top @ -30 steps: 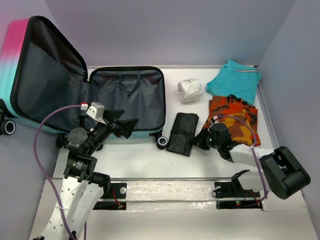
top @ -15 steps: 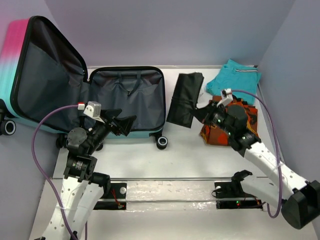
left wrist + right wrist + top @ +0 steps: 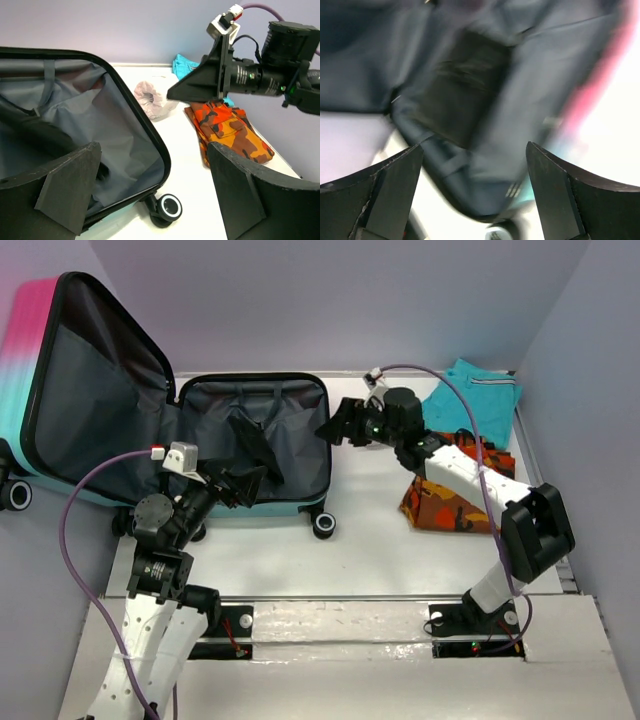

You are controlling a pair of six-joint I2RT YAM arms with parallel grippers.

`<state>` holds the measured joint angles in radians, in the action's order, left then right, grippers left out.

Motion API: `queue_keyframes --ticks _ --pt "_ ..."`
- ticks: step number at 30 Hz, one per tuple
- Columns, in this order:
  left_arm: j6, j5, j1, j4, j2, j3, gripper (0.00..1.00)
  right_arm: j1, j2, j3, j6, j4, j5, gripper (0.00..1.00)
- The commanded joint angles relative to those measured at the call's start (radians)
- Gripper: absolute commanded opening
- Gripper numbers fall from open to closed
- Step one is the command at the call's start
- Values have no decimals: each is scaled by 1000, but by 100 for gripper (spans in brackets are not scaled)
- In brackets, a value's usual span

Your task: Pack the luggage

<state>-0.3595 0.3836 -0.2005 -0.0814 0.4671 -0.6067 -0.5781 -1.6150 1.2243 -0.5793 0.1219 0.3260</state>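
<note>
The luggage (image 3: 35,350) lies open at the left, its pink-to-teal lid upright and its grey-lined base half (image 3: 300,455) flat on the table. A folded black cloth (image 3: 257,445) is dropping through the air into that base half, and it also shows, blurred, as the black cloth (image 3: 465,85) in the right wrist view. My right gripper (image 3: 340,426) hovers open at the base half's right rim, holding nothing. My left gripper (image 3: 243,483) stands open over the near rim, and its wrist view shows the rim (image 3: 145,132) and the right gripper (image 3: 200,86).
An orange camouflage garment (image 3: 450,502) and a teal garment (image 3: 482,395) lie at the right of the table. A white bundle (image 3: 152,98) sits between them and the suitcase. A suitcase wheel (image 3: 324,524) juts out at the near right corner.
My right gripper lifted the black cloth off the table, swung it left to the suitcase and opened; the cloth is now dropping into the base half. The left arm barely moved.
</note>
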Motion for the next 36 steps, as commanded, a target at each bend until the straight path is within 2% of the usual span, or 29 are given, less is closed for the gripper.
queue_keyframes --ticks 1,2,4,6,7,9,13,18,24,25,26,27,28,29,30,32,33,36 --pt "17 5 7 -23 -15 -56 99 159 12 69 113 -68 -94 88" --pt "17 3 7 -23 -15 -54 99 175 -3 98 166 -89 -182 88" --pt "19 6 6 -23 -16 -53 99 214 -34 139 209 -176 -240 89" --pt "19 9 4 -23 -16 -53 99 227 -94 217 301 -224 -361 91" --pt "19 9 4 -23 -16 -54 99 227 -117 249 338 -282 -390 98" --pt "17 12 3 -23 -16 -53 99 236 -199 326 415 -350 -444 100" --pt "17 15 0 -24 -13 -53 99 302 -323 475 449 -438 -335 100" --pt "17 18 0 -26 -12 -51 99 382 -405 517 377 -439 -162 99" --pt "13 32 -2 -34 -5 -48 99 394 -457 521 349 -412 -165 98" --pt "14 32 -2 -34 -4 -50 99 394 -459 517 340 -407 -153 93" --pt "13 34 -2 -35 -4 -50 99 394 -457 506 332 -383 -139 81" --pt "11 34 -2 -35 -4 -48 99 394 -447 477 313 -367 -111 74" --pt "13 34 -2 -35 -5 -47 99 405 -439 462 299 -337 -96 56" --pt "13 34 -2 -35 -5 -48 99 405 -431 448 274 -324 -73 47" --pt "11 32 -2 -37 -5 -48 99 405 -409 417 263 -297 -64 31" --pt "11 32 -2 -37 -4 -48 99 414 -381 386 245 -269 -58 14" --pt "10 34 -2 -38 -5 -47 99 414 -347 356 237 -240 -58 7" --pt "10 34 -4 -40 -5 -45 99 414 -274 307 228 -191 -44 7"
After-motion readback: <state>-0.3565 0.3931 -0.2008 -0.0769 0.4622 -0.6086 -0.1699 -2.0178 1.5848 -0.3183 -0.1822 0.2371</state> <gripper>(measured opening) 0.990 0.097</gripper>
